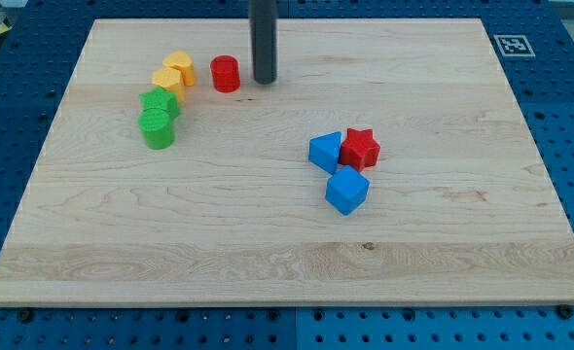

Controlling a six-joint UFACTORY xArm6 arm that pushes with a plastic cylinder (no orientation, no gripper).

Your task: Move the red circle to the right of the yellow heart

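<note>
The red circle (226,73) stands near the view's top, left of centre, on the wooden board (287,253). The yellow heart (180,66) lies just to its left, a small gap between them. My tip (265,81) rests on the board just right of the red circle, a narrow gap apart, not touching it. The dark rod rises from there out of the view's top.
A yellow block (167,81) touches the yellow heart at its lower left. Two green blocks (159,102) (157,128) sit below it. A blue block (325,152), a red star (360,148) and another blue block (346,190) cluster right of centre.
</note>
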